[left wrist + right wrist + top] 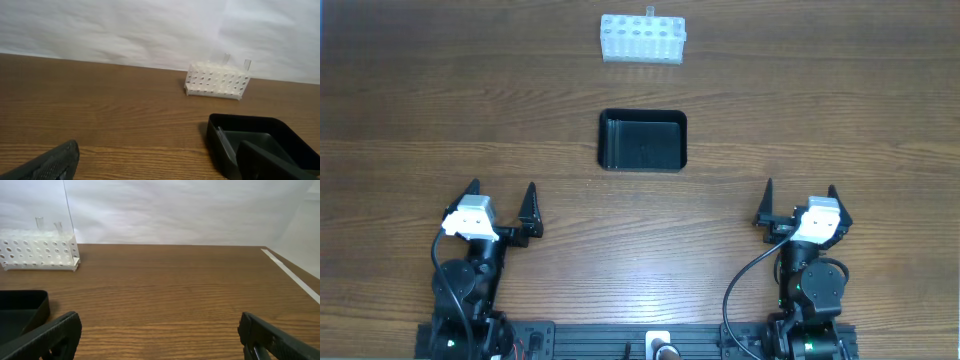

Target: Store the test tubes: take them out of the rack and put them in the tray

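table (840, 100): wood-grain top, everything sits on it.
L claw (502, 187): released, fingers spread wide, nothing in it; parked near its base, well apart from the tray.
R claw (800, 187): same, released and empty, parked on its own side.
tray (642, 140): black plastic, shallow, mid-table between arms and rack. Faint clear streak along an inner wall in L wrist view; may be a tube lying flat, can't tell.
rack (642, 38): white, perforated sides, far edge of table beyond tray, not touching it.
test tubes (226, 58): two clear tubes stand upright in rack, tops poke above it; both at one end.
handling (est.): tubes prob. light, stiff, smooth and slippery, breakable if glass, so gentle squeeze. Rack looks light too, could lift or tip w/ the tube if it binds in its hole.
grip spot (est.): take the exposed top just above rack, pull straight up, lay flat in tray.
writing: no labels or print readable on tubes, rack or tray.
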You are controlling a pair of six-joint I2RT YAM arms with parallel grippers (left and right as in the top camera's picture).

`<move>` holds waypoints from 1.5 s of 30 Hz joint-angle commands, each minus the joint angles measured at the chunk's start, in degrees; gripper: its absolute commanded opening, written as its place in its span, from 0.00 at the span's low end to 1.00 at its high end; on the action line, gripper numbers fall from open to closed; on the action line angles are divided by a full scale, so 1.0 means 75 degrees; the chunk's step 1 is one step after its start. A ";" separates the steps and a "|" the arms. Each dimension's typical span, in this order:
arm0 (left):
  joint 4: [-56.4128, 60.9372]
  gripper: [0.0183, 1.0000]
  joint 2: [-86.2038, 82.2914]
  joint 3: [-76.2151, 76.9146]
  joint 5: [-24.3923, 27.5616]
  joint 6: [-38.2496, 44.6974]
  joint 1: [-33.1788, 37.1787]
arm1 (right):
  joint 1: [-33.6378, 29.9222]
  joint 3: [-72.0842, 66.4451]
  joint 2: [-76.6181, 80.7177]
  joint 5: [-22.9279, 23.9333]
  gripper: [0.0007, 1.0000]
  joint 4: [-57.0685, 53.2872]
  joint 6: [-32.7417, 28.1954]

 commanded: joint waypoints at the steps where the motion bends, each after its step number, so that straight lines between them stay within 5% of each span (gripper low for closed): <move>1: -0.0020 1.00 -0.0073 -0.0038 0.0131 0.0087 0.0052 | -0.0035 -0.0044 -0.0035 -0.0128 0.99 -0.0026 -0.0009; 4: -0.0020 1.00 -0.0073 -0.0038 0.0128 0.0087 0.0052 | -0.0035 -0.0041 0.0143 -0.0160 0.99 0.0565 0.0108; 8: -0.0020 1.00 -0.0073 -0.0038 0.0131 0.0087 0.0052 | -0.0035 0.0166 0.0988 -0.0219 0.99 0.1524 0.1332; 20: -0.0020 1.00 -0.0073 -0.0038 0.0128 0.0087 0.0052 | 0.0600 0.3413 0.6697 -0.1786 0.99 0.2197 0.1390; 32: -0.0020 1.00 -0.0073 -0.0038 0.0128 0.0087 0.0052 | 0.3229 0.7519 1.1721 -0.0659 0.99 0.1457 0.1195; 45: -0.0020 1.00 -0.0073 -0.0038 0.0131 0.0087 0.0052 | 0.3515 1.2161 1.5469 0.0606 0.99 -0.0734 0.2197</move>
